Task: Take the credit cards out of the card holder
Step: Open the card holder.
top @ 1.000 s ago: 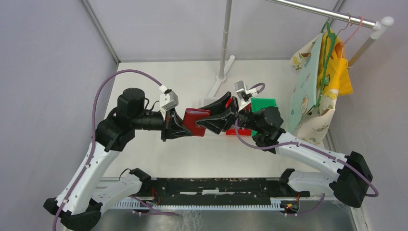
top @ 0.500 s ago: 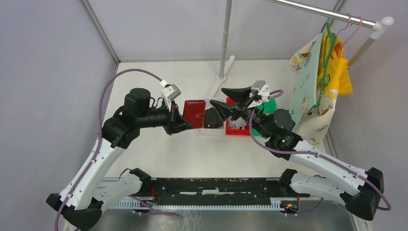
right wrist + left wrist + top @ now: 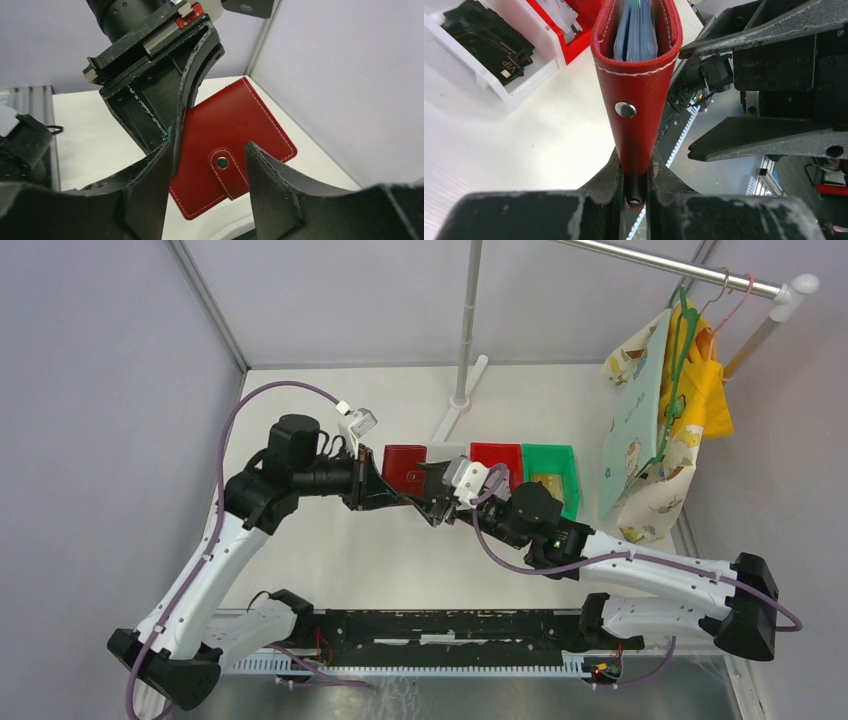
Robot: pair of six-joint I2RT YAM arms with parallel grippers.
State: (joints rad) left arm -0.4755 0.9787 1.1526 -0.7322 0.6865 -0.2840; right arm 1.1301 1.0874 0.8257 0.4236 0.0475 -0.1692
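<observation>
A small red card holder (image 3: pixel 235 125) is hanging in the air above the middle of a white table (image 3: pixel 524 145), between two robot arms. It is folded shut like a thin book. Its long axis is running crosswise to the left gripper's fingers, and its open mouth is pointing up, towards that wrist's camera. The left wrist camera is seeing it edge-on, with grey-blue pocket layers showing between the red covers. Whether any cards are sitting in those pockets is too hard to tell.

The left gripper is pinching one narrow end of the holder, its fingers nearly closed on the thin red edge. The right gripper (image 3: pixel 209 150) is facing the holder's flat side with its fingers spread apart, one on either side of the snap tab (image 3: pixel 227 172), and it is gripping nothing. The tab looks snapped down.

Judging by its look, the holder is light and soft, likely flexing under a pinch, so one clamped end is probably letting the far end sag or twist. The tab's free end is looking like the best place to take hold. Any card inside would be thin, stiff and slick, best taken by an exposed edge.

Beyond the holder, dark credit cards (image 3: pixel 489 37) are lying in a white bin (image 3: pixel 531 75). A red bin (image 3: pixel 497 452) and a green bin (image 3: pixel 565 455) are standing beside it.
</observation>
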